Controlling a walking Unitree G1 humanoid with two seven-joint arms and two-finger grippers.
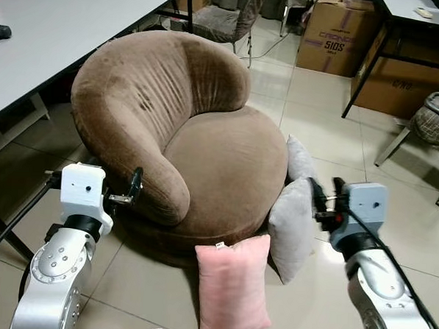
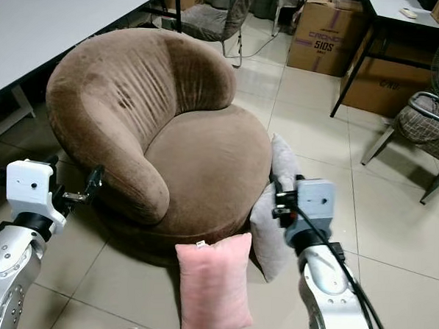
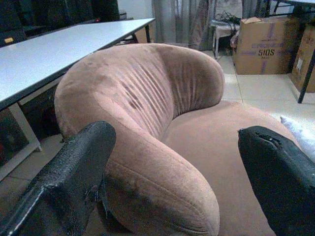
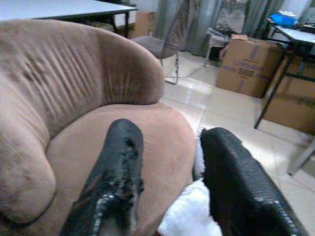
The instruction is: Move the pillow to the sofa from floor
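A pink pillow (image 1: 231,290) stands on the tiled floor, leaning against the front of the round brown sofa (image 1: 220,157). Two grey pillows (image 1: 293,226) rest against the sofa's right side. My left gripper (image 1: 135,186) is raised at the sofa's left armrest, and in the left wrist view its fingers (image 3: 78,167) stand wide apart, open, with nothing between them. My right gripper (image 1: 318,197) hovers well above and short of the nearer grey pillow, open and holding nothing. The right wrist view looks over the sofa seat (image 4: 123,142) with a grey pillow (image 4: 189,214) below the fingers.
A white table (image 1: 65,24) runs along the left, close behind the sofa. Cardboard boxes (image 1: 337,34) and a black-legged desk (image 1: 364,69) stand at the back right. A metal-framed chair (image 1: 435,120) sits at the right edge. Open tiled floor (image 1: 332,126) lies right of the sofa.
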